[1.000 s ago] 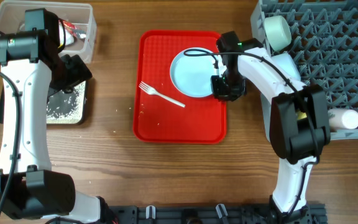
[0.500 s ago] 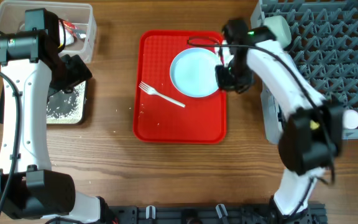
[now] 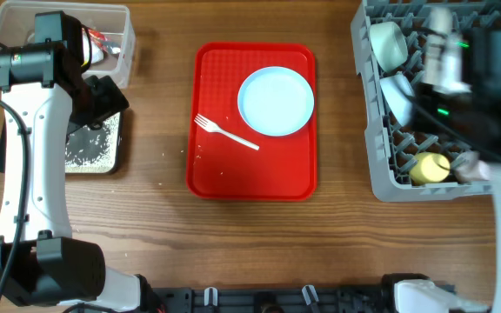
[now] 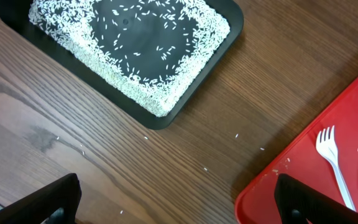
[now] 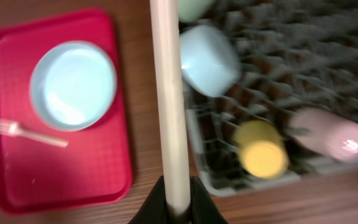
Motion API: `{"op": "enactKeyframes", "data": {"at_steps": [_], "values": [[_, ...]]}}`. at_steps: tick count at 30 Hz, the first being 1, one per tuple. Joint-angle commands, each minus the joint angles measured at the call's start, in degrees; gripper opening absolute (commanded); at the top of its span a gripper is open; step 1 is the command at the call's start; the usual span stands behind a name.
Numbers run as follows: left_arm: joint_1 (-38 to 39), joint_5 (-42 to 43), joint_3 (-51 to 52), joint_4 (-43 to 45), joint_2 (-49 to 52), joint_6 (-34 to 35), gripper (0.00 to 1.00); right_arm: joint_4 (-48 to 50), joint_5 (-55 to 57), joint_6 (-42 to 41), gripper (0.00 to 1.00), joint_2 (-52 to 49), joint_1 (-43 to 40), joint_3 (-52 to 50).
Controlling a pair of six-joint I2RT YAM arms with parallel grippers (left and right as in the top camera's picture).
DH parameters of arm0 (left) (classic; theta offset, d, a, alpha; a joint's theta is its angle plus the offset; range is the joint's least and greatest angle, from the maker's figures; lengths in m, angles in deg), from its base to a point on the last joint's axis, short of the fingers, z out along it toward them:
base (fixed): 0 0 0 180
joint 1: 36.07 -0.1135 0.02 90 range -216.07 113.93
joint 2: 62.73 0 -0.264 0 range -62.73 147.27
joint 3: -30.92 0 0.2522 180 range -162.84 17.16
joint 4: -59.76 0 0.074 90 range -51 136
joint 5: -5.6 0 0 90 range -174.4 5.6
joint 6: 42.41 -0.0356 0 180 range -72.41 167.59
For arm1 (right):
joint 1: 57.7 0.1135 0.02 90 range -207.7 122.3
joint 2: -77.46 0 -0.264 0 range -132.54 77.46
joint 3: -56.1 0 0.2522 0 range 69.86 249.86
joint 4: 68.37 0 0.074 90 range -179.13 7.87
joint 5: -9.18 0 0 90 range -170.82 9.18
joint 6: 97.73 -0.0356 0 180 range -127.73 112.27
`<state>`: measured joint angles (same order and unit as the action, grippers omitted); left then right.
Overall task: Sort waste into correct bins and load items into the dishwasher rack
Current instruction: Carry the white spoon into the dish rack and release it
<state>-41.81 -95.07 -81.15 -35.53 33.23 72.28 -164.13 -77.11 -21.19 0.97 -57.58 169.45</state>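
Right fingers [image 5: 153,205] — tight around white spoon [image 5: 168,93]

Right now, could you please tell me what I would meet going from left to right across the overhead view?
black tray → white fork → light-blue plate → grey dishwasher rack

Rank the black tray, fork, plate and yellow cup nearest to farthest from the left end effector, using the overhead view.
1. Black tray, directly beside the left end effector, far left.
2. Fork, left part of the red tray.
3. Plate, farther right on the red tray.
4. Yellow cup, in the rack, far right.
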Motion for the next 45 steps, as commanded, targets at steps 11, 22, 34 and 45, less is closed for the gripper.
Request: {"op": "enactKeyframes", "data": {"at_steps": [11,22,34,45], "values": [[-0.2,-0.3,-0.2,2.3,0.5,-0.5,1.00,-10.2,-8.5,4.8,0.04,4.2,-7.2,-12.5],[-0.2,-0.3,-0.2,5.8,0.5,-0.5,1.00,-8.0,-15.2,4.4,0.04,3.6,-7.2,-26.9],[-0.2,-0.3,-0.2,7.0,1.4,-0.5,1.00,-2.9,-9.5,4.4,0.04,-3.9,-7.2,-26.9],[-0.2,-0.3,-0.2,6.3,5.7,-0.5,1.00,-2.2,-9.1,4.5,0.04,-13.7,-7.2,-26.9]]}}
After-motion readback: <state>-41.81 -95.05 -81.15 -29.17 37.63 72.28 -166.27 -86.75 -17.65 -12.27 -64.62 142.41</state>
